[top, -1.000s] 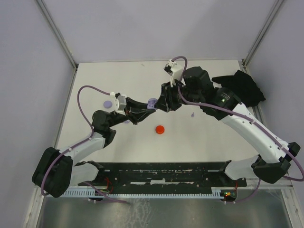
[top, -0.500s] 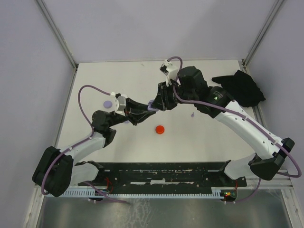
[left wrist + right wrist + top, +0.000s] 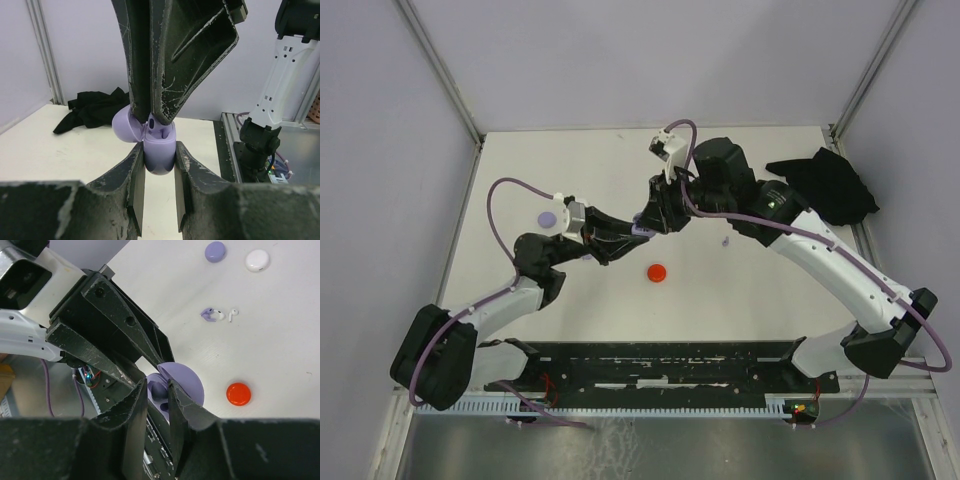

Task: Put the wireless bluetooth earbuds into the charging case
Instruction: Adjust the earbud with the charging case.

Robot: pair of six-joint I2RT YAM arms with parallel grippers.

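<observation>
My left gripper (image 3: 158, 151) is shut on the lilac charging case (image 3: 159, 150), held off the table with its lid (image 3: 125, 125) hinged open to the left. From above, my right gripper (image 3: 157, 387) reaches into the case's open top. Its jaws stand close together, with a lilac earbud (image 3: 158, 391) between them at the case's socket. In the top view both grippers meet at the case (image 3: 642, 222) over the table's middle. More loose earbuds lie on the table, one lilac (image 3: 206, 314) and two white (image 3: 232, 315).
A red round case (image 3: 657, 272) lies just in front of the grippers. A lilac round case (image 3: 215, 251) and a white one (image 3: 257, 260) lie at the left. A black cloth (image 3: 830, 185) is bunched at the back right. A small lilac piece (image 3: 725, 241) lies right of centre.
My right gripper has shifted slightly left over the case and its jaws have narrowed. The left gripper and the case have stayed in place.
</observation>
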